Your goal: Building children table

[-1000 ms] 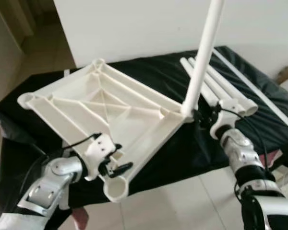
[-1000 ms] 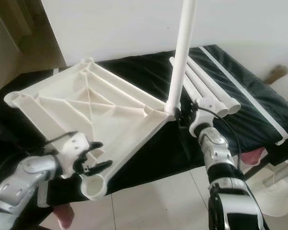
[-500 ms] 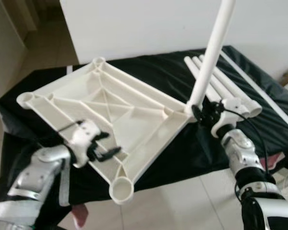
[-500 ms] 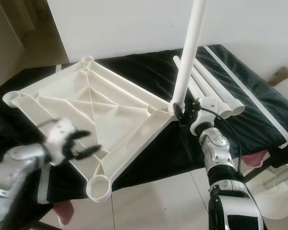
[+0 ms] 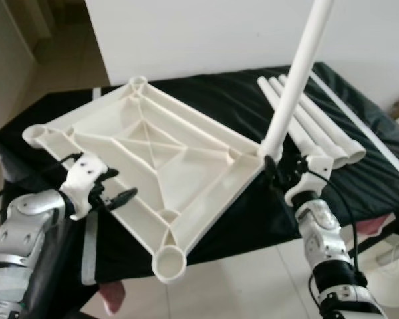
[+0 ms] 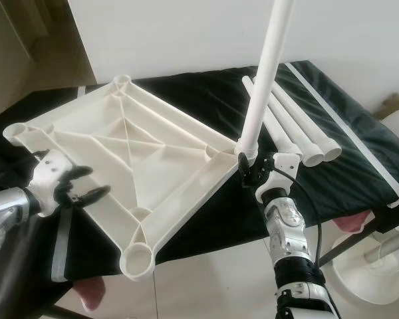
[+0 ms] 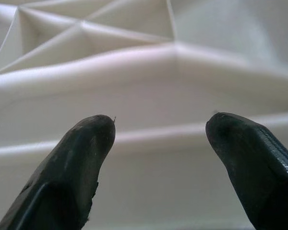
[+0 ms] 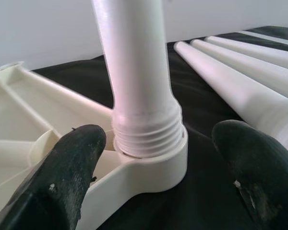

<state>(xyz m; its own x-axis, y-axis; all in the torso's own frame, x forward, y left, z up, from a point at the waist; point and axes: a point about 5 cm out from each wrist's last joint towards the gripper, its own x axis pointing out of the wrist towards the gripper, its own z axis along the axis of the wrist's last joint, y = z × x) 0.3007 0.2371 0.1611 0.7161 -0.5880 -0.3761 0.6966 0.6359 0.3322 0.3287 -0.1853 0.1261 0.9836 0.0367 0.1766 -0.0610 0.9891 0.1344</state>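
A white ribbed tabletop lies upside down on a black-covered table. One white leg stands upright, screwed into the right corner socket. My right gripper is open at that corner, one finger on each side of the leg's threaded base; it is also in the left eye view. My left gripper is open at the tabletop's left edge, its fingers spread in front of the rim. Three loose legs lie side by side at the back right.
Open sockets sit at the front corner, left corner and far corner. A long thin white strip lies along the table's right side. A white round base stands on the tiled floor at right. A white wall is behind.
My left gripper has let go of the rim near the front corner and moved back along the tabletop's left edge. My right gripper stays at the leg's base.
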